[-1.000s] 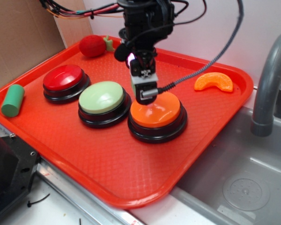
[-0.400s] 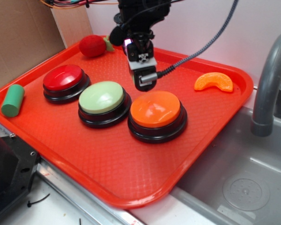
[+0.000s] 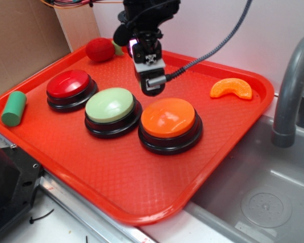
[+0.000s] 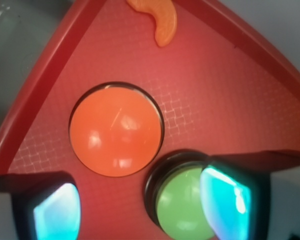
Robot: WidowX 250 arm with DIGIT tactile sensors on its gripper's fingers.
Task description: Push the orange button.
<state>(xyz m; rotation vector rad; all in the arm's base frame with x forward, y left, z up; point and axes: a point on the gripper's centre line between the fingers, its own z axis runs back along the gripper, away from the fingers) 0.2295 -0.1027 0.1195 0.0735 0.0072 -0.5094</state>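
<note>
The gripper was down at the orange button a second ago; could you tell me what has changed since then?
The gripper has lifted off the orange button and risen almost straight up, now hanging clear above the tray. It took hold of nothing. The orange button, the green button, the red button and the orange slice toy lie where they were.

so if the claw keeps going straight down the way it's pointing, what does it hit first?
Probably bare red plastic tray, just behind the glossy orange dome button. The claw hangs above the button's far edge; depth is unclear, so it might clip the black ring base.
</note>
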